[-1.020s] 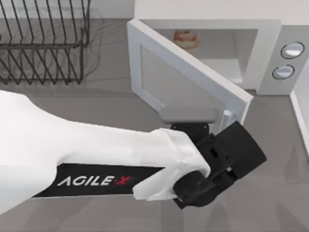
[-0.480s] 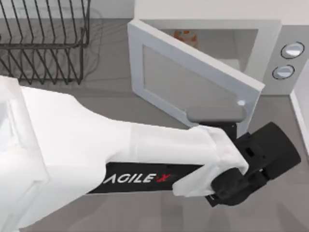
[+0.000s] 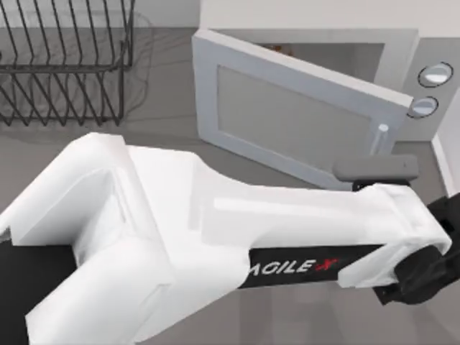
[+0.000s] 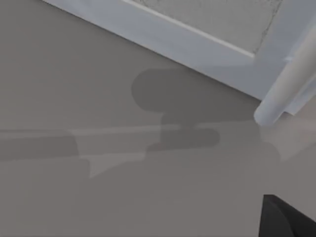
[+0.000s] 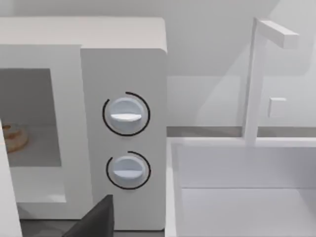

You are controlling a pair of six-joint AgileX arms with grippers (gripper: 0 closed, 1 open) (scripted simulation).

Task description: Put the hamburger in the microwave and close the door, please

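Note:
The white-grey microwave stands at the back right, its two knobs on the side panel. The door stands at a slant, partly open, with its bar handle at the free edge near the knobs. The hamburger lies on the cavity floor; from above a sliver of it peeks over the door's top. My left arm reaches across the table, and its black gripper sits just in front of the door's handle end. The handle is close in the left wrist view.
A black wire rack stands at the back left. A white sink basin with a faucet sits right of the microwave. Grey countertop spreads in front of the door.
My left arm has swept to the right and the door has swung further toward the microwave. From above the door now covers most of the cavity and the hamburger.

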